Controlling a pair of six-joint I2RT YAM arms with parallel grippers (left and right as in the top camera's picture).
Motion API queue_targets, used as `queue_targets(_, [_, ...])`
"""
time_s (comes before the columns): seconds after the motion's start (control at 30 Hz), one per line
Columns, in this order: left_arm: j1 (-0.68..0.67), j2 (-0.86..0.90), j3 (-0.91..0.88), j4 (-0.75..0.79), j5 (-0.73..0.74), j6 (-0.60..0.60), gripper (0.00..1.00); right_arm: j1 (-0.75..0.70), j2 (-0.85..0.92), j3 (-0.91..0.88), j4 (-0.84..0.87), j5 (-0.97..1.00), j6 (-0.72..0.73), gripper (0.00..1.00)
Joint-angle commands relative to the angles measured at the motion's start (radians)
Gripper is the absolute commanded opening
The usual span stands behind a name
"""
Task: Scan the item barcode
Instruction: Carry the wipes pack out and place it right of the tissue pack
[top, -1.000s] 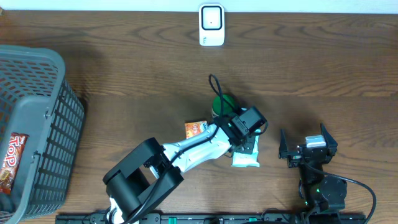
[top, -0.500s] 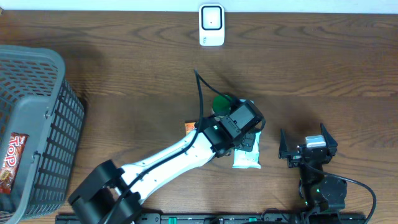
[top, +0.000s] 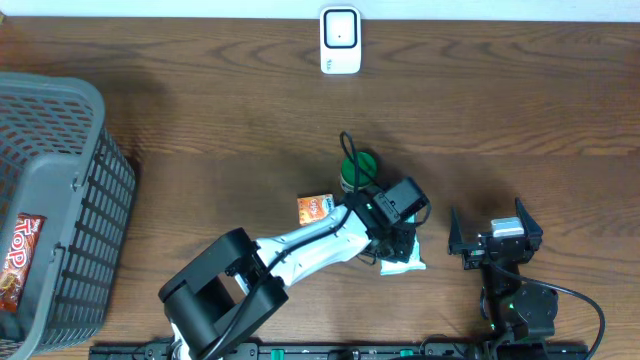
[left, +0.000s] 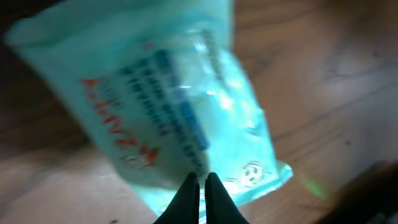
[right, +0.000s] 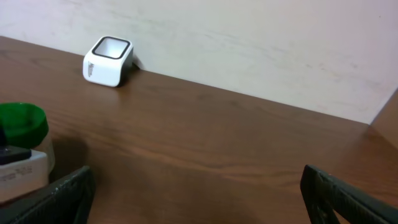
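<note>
A dark wooden table (top: 200, 100) fills the overhead view, with a pale wall (right: 249, 37) behind its far edge. At the far left stands a grey slatted basket (top: 60, 200), and a red snack pack (top: 20, 265) lies inside it against the left side. A white scanner (top: 340, 40) sits at the middle of the far edge, well apart from everything else.

Near the table's middle lies a small orange packet (top: 315, 208). Just to its right stands a tub (top: 357, 168) with a green lid. The left arm (top: 300, 245) reaches from the near edge diagonally toward the right, passing just beside the orange packet. The left gripper (top: 398, 235) hangs over a pale turquoise pouch (top: 405, 263), which lies near the tub on the side closer to the robot and is mostly hidden under the gripper from above. In the left wrist view the pouch (left: 174, 106) is blurred and lies slantwise, with red and blue print that cannot be read. The jaws are together, and their dark fingertips (left: 189, 193) meet on the pouch's lower part, apparently pinching its film.

At the right, near the front edge, the right gripper (top: 492, 232) is apart from the pouch. Its jaws are spread wide and hold nothing. From its wrist camera the fingers (right: 68, 193) show at the two lower corners, with the tub at the left edge and the scanner far off by the wall.
</note>
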Motion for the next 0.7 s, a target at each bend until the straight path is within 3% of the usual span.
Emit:
queue_targets(0.0, [-0.006,-0.01,-0.003,0.011,0.039,0.011,0.07,0.002,-0.005,-0.001,-0.004,-0.002,0.015,0.99])
queue_targets(0.2, [0.0,-0.105,0.021,-0.001,0.048,0.144,0.07,0.002,-0.005,-0.001,-0.004,-0.002,0.015,0.99])
queue_targets(0.37, [0.045,-0.339,0.071,-0.128,-0.139,0.195,0.08,0.002,-0.005,-0.001,-0.004,-0.002,0.015,0.99])
queue_targets(0.4, [0.061,-0.404,0.08,-0.159,-0.193,0.199,0.15,0.002,-0.005,-0.001,-0.004,-0.002,0.015,0.99])
queue_targets(0.43, [0.074,-0.459,0.087,-0.18,-0.243,0.204,0.36,0.002,-0.005,-0.001,-0.004,-0.002,0.015,0.99])
queue_targets(0.5, [0.101,-0.562,0.091,-0.208,-0.325,0.214,0.64,0.002,-0.005,-0.001,-0.004,-0.002,0.015,0.99])
queue_targets(0.57, [0.148,-0.693,0.091,-0.232,-0.436,0.213,0.77,0.002,-0.005,-0.001,-0.004,-0.002,0.015,0.99])
queue_targets(0.67, [0.251,-0.856,0.097,-0.247,-0.538,0.213,0.83,0.002,-0.005,-0.001,-0.004,-0.002,0.015,0.99])
